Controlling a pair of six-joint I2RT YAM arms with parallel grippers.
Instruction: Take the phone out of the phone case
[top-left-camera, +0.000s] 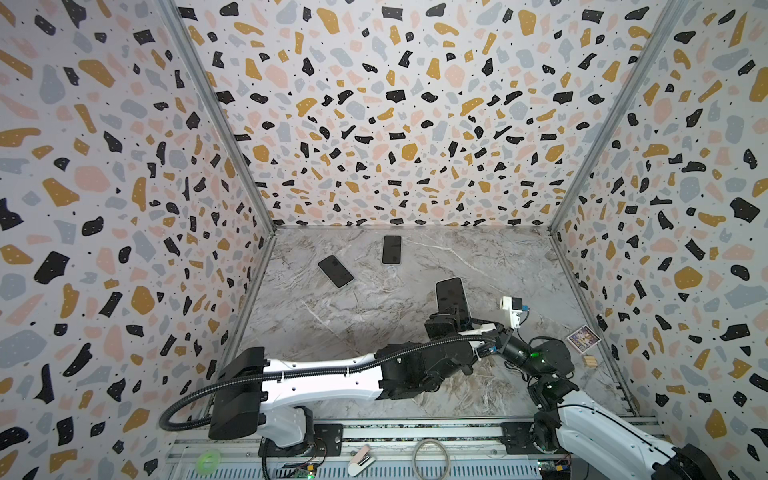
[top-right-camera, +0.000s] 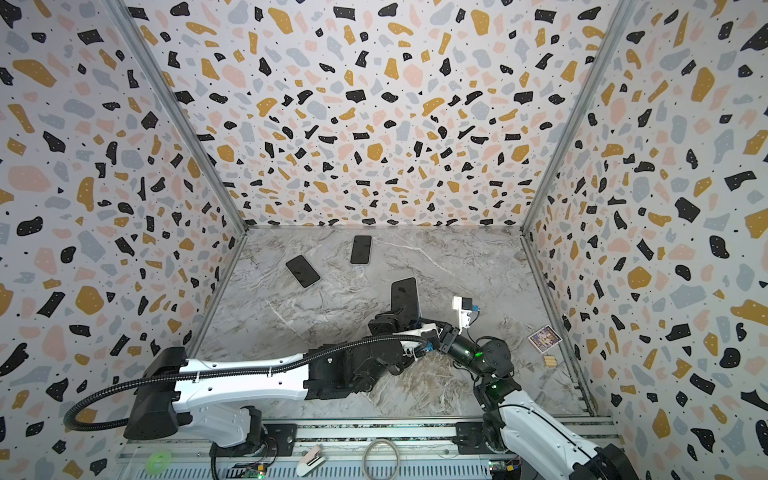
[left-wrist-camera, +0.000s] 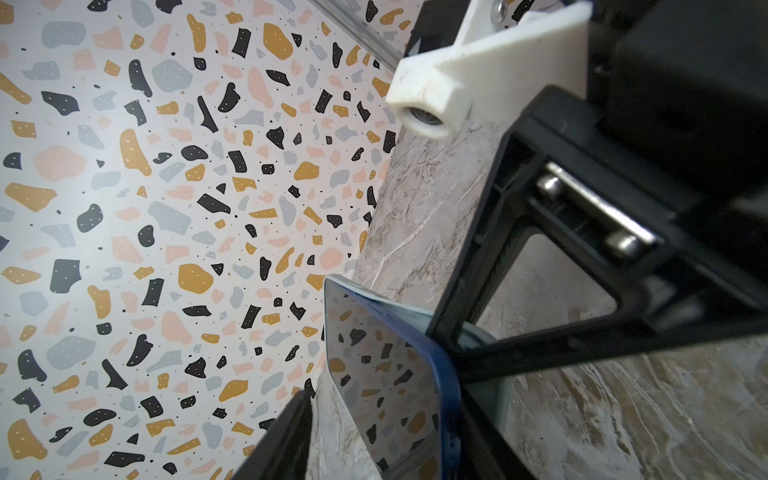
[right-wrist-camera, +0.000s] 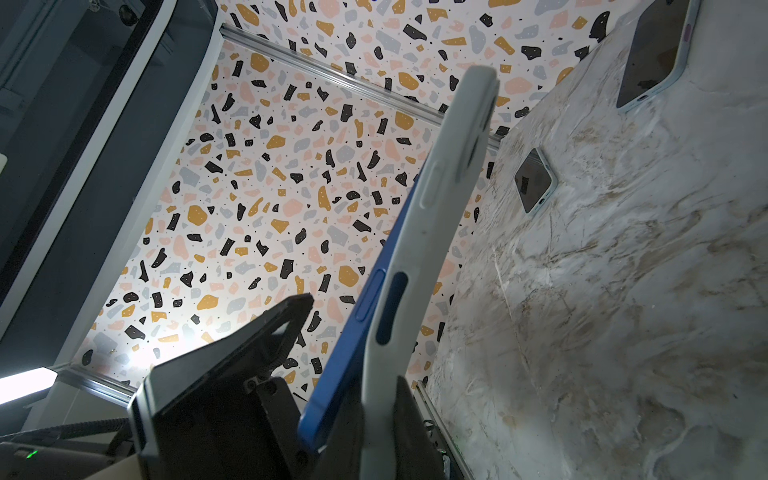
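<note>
A blue phone (top-left-camera: 450, 296) stands upright above the marble table, in both top views (top-right-camera: 404, 297). Seen from the right wrist, the phone's blue edge (right-wrist-camera: 365, 307) has sprung away from the pale grey phone case (right-wrist-camera: 419, 249) at the lower end. My right gripper (right-wrist-camera: 376, 399) is shut on the case's lower end, one finger between phone and case. My left gripper (left-wrist-camera: 386, 415) reaches across from the left and straddles the phone's mirror-like screen (left-wrist-camera: 386, 374). It is open, and marble shows between one finger (left-wrist-camera: 286, 436) and the screen.
Two more phones lie screen-up at the back left of the table (top-left-camera: 336, 271) (top-left-camera: 391, 249). A picture card (top-left-camera: 583, 338) and a small wooden block (top-left-camera: 589, 360) sit by the right wall. Patterned walls close in three sides.
</note>
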